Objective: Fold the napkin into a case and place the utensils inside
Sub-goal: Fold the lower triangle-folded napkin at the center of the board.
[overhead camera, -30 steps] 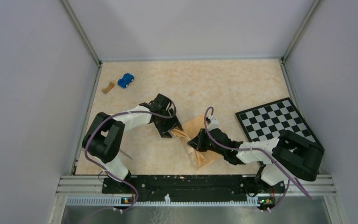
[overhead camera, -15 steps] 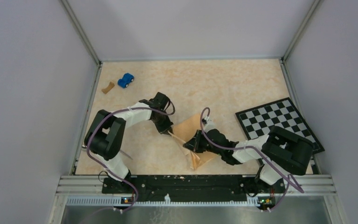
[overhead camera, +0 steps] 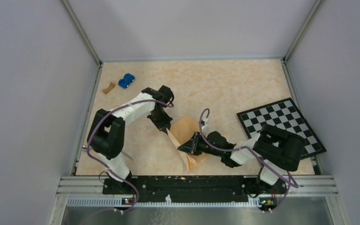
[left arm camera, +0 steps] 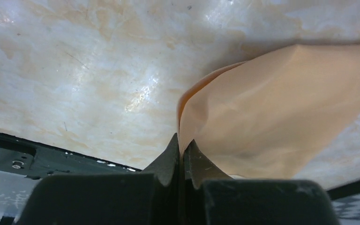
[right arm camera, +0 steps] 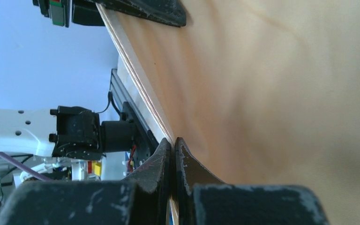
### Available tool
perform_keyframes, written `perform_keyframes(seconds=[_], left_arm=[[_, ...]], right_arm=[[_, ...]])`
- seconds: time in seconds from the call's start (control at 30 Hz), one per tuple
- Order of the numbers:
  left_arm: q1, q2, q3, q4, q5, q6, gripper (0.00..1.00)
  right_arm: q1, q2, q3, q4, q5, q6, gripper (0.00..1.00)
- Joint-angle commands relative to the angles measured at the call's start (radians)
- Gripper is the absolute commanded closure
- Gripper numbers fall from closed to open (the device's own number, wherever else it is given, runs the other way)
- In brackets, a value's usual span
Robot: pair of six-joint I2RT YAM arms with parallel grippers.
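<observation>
1. The napkin lies near the middle of the table, a tan-orange sheet partly doubled over and raised at its left side, with a narrow strip trailing towards the near edge; it is not yet a tidy oblong case
2. The left gripper has its jaws pressed together on a corner or edge of the napkin, and the cloth billows up and away from the fingertips in the left wrist view
3. The right gripper is also closed tight, low on the napkin's near-left part; in its wrist view a layered edge of the cloth runs down between the fingertips, so it looks to be pinching that edge
4. By my reading the fold is under way, with both arms holding the sheet; the creases have yet to be laid flat and the pouch has yet to be formed
5. A thin grey sliver beside the left arm's base may be one of the utensils, though it is too small to be sure; nothing metal shows in or on the napkin, so the loading step seems wholly ahead
6. Further out, the checkerboard sits to the right, well apart from the napkin, and the blue toy car and brown scrap sit at the far left, clear of the work
</observation>
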Motion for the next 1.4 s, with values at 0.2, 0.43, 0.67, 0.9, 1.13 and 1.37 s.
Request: perform_keyframes(seconds=[0.2, 0.43, 0.67, 0.9, 1.13, 1.37], left_arm=[[-0.011, 0.247, 0.181, -0.132, -0.101, -0.079, 1.00], [-0.014, 0.331, 0.243, -0.153, -0.100, -0.047, 0.88], [-0.019, 0.244, 0.270, -0.058, -0.083, 0.116, 0.22], [-0.021, -0.129, 0.034, 0.321, -0.005, 0.421, 0.01], [0.005, -0.514, -0.312, 0.588, -0.012, 0.497, 0.19], [0.025, -0.593, -0.493, 0.533, 0.021, 0.406, 0.75]], right_arm=[[-0.113, 0.053, -0.066, 0.015, -0.109, 0.005, 1.00], [-0.129, 0.114, -0.065, 0.062, -0.133, 0.005, 1.00], [-0.151, 0.111, -0.056, 0.041, -0.138, -0.016, 1.00], [-0.169, 0.094, -0.028, -0.021, -0.148, -0.078, 1.00], [-0.176, 0.073, 0.000, -0.080, -0.147, -0.105, 1.00], [-0.177, 0.047, 0.020, -0.134, -0.132, -0.122, 1.00]])
